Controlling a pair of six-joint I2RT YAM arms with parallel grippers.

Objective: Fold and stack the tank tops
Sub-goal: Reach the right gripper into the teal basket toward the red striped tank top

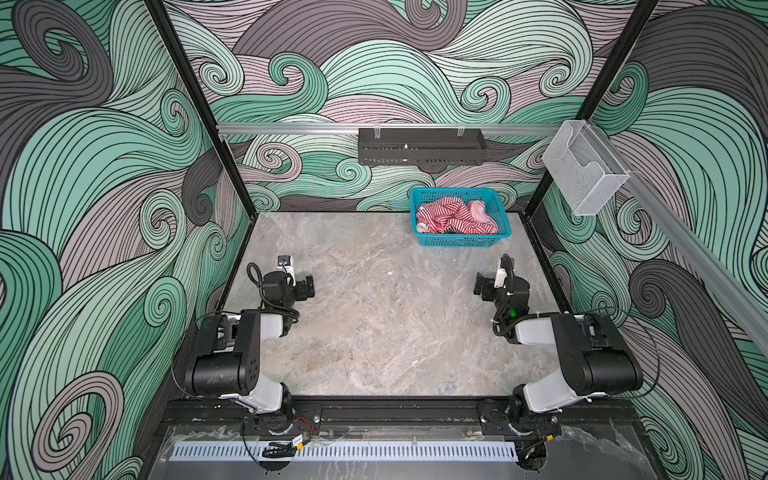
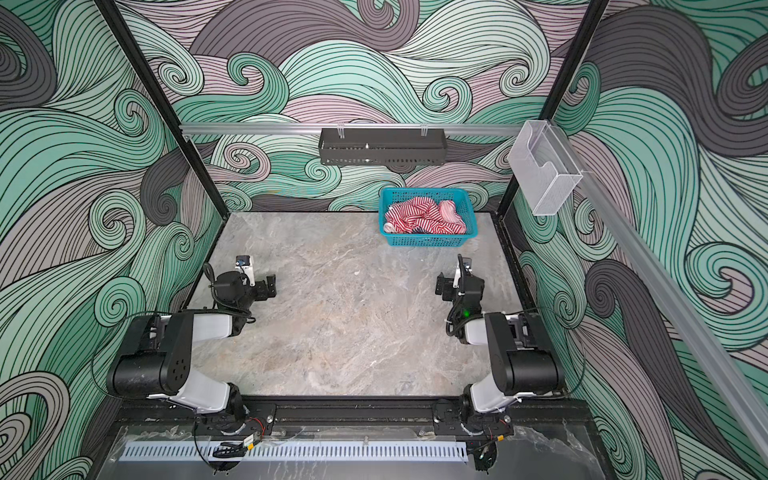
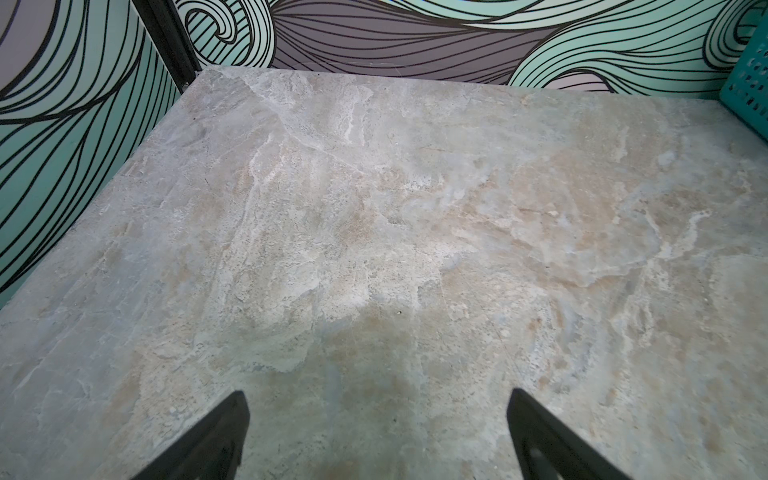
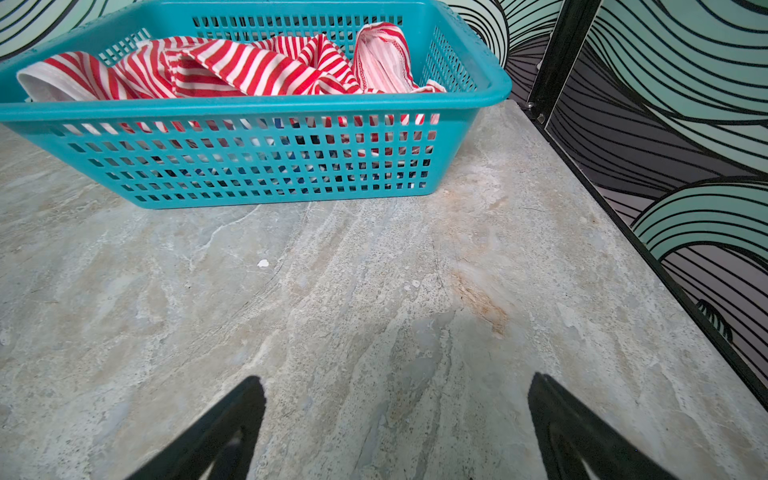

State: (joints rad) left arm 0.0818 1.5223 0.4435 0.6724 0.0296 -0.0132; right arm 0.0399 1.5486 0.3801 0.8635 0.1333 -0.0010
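A crumpled red-and-white striped tank top [image 1: 455, 216] [image 2: 424, 218] [image 4: 249, 66] lies on top in the teal mesh basket [image 1: 457, 240] [image 2: 428, 240] [image 4: 249, 110] at the table's back right. Navy-and-white fabric of another tank top [image 4: 291, 166] shows through the basket's mesh beneath it. My left gripper [image 1: 309, 286] [image 2: 272, 284] [image 3: 377, 392] hovers open over bare table at the left, nothing between its fingers. My right gripper [image 1: 478, 286] [image 2: 440, 286] [image 4: 397, 376] is open too, a short way in front of the basket and apart from it.
The marble-patterned table [image 1: 386, 324] stretches between the two arms. A black perforated tray [image 1: 422, 145] hangs on the rear rail, and a white mesh holder [image 1: 584, 166] is fixed at the right. Black frame posts and patterned walls border the table.
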